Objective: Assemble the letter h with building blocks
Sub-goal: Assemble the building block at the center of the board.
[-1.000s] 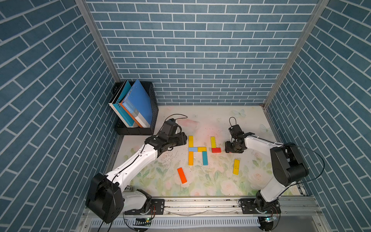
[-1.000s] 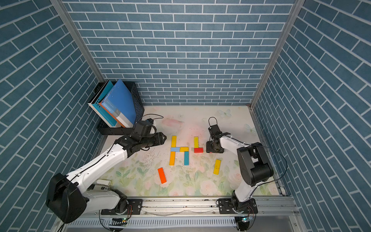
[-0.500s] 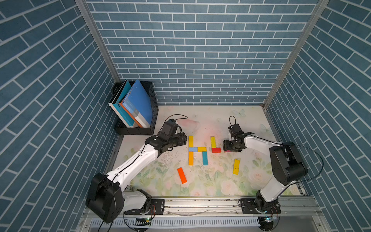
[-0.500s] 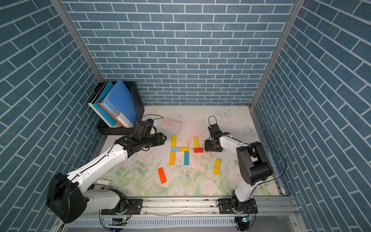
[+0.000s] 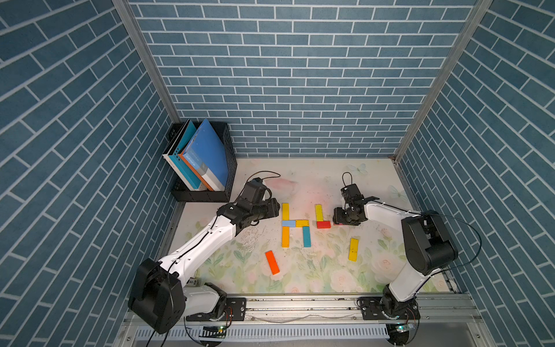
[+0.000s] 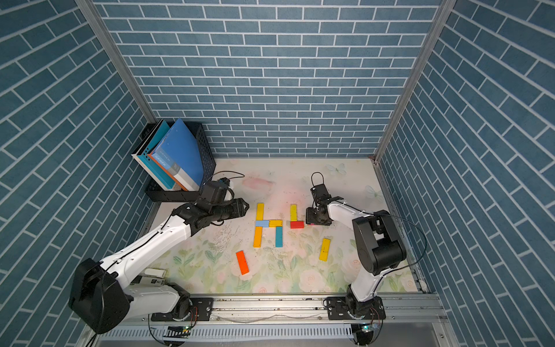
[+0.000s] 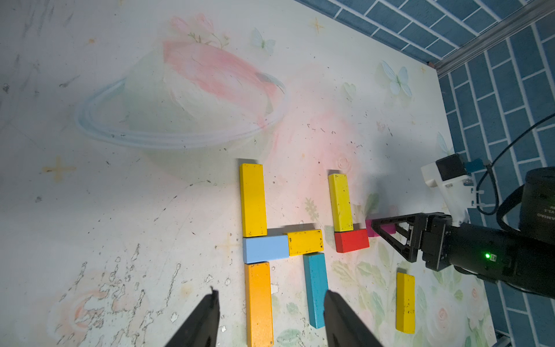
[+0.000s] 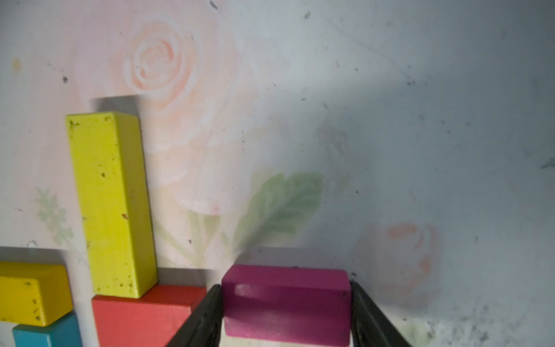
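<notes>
Several building blocks lie flat mid-table in both top views: a yellow [image 5: 285,211], a light blue [image 5: 288,223], a short yellow [image 5: 302,223], an orange-yellow [image 5: 285,236] and a teal block [image 5: 306,236] touch one another. Just right of them a yellow block [image 5: 319,212] lies against a red block [image 5: 323,224]. My right gripper [image 8: 286,312] is shut on a magenta block [image 8: 286,303], low beside the red block's right end. My left gripper [image 7: 270,293] hovers open and empty left of the group.
A loose yellow block [image 5: 353,249] lies to the front right and an orange block [image 5: 272,262] to the front left. A black rack [image 5: 210,195] with blue books stands at the back left. Brick walls close three sides.
My right gripper has slid a little leftward with the magenta block, closer to the red block. The left arm has stayed put.
</notes>
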